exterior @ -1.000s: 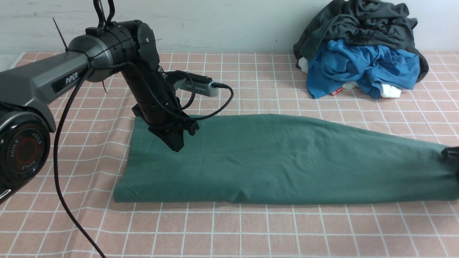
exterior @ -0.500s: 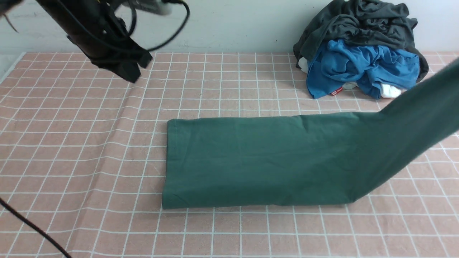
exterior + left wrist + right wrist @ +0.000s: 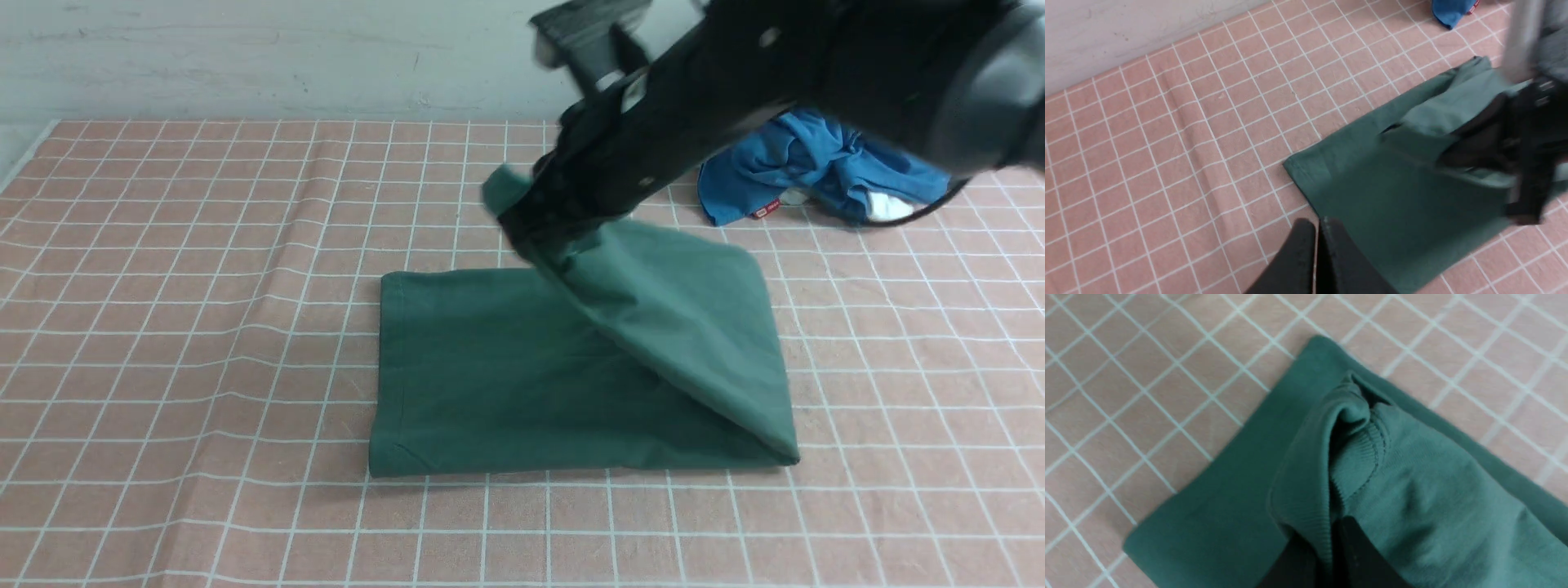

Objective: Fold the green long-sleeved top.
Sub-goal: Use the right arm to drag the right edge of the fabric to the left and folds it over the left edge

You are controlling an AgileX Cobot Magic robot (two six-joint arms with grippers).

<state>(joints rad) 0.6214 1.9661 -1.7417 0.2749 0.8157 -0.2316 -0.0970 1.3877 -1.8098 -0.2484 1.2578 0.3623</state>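
The right gripper (image 3: pixel 1331 549) has its fingers closed tight on a ribbed edge of the green long-sleeved top (image 3: pixel 490 367) and holds this end raised over the flat part, which lies mid-table on the checked tablecloth (image 3: pixel 204 327). The left gripper (image 3: pixel 1316 245) is closed, empty.

Probably a robotics lab bench: pink grid tablecloth (image 3: pixel 163 327), bare pale wall (image 3: pixel 245 57), heaped blue garment (image 3: pixel 816 163), robot arm (image 3: pixel 775 73).

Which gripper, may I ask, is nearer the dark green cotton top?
Right: the right gripper grips the green top by a ribbed edge; the left gripper hangs beside it, apart.
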